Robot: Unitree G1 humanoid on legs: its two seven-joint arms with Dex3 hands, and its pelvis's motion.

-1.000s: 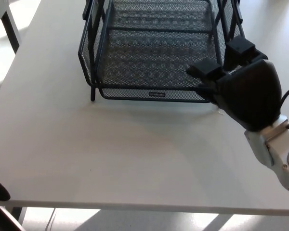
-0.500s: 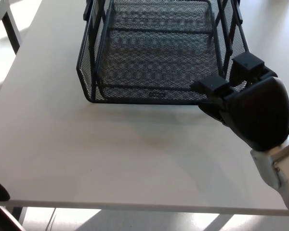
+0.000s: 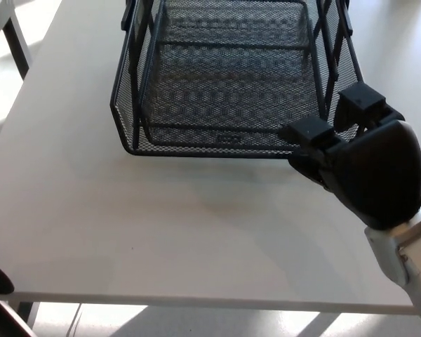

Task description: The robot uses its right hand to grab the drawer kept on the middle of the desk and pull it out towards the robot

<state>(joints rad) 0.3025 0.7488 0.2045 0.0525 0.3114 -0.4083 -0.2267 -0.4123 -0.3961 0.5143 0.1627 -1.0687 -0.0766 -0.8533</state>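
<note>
Head view showed you the right hand [image 3: 361,165] at four o'clock, fingers hooked over the front right corner of the mesh drawer [image 3: 228,84], gripping it. You had the drawer at twelve o'clock on the desk [image 3: 161,225], seemingly partly pulled; more pulling toward you was left.

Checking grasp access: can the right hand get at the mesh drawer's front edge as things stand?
Probably yes. The right hand is already at the mesh drawer's front right corner, fingers over its rim, and nothing lies between them.
</note>
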